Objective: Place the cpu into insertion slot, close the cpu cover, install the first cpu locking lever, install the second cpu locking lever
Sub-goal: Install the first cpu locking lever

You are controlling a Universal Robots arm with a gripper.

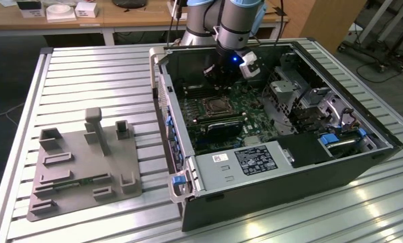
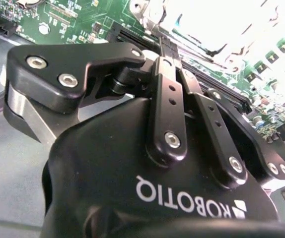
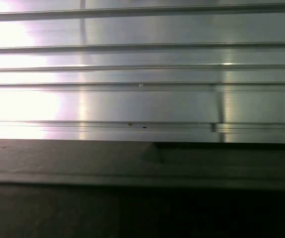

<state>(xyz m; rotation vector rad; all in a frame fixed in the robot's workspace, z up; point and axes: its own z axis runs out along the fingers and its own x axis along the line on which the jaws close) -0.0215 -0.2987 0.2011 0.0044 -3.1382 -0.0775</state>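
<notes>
In the exterior view my gripper (image 1: 213, 80) hangs inside the open computer case (image 1: 289, 182), just above the green board. It is a little beyond the insertion slot (image 1: 216, 107), a square socket with a silvery rim and a dark centre. In the second wrist view the black gripper (image 2: 165, 48) points at the green board (image 2: 68, 20), and its fingers (image 2: 168, 74) are drawn together with nothing visible between them. The cpu is hidden from me. I cannot tell how the cpu cover and the locking levers stand.
The case lies on a slatted aluminium table (image 1: 86, 76), also in the first wrist view as the table (image 3: 142, 99) behind a dark case wall (image 3: 142, 163). A grey holder block (image 1: 83, 167) sits to the exterior view's left of the case. Inside, a drive cage (image 1: 255, 159) and metal brackets (image 1: 296, 96) crowd the board.
</notes>
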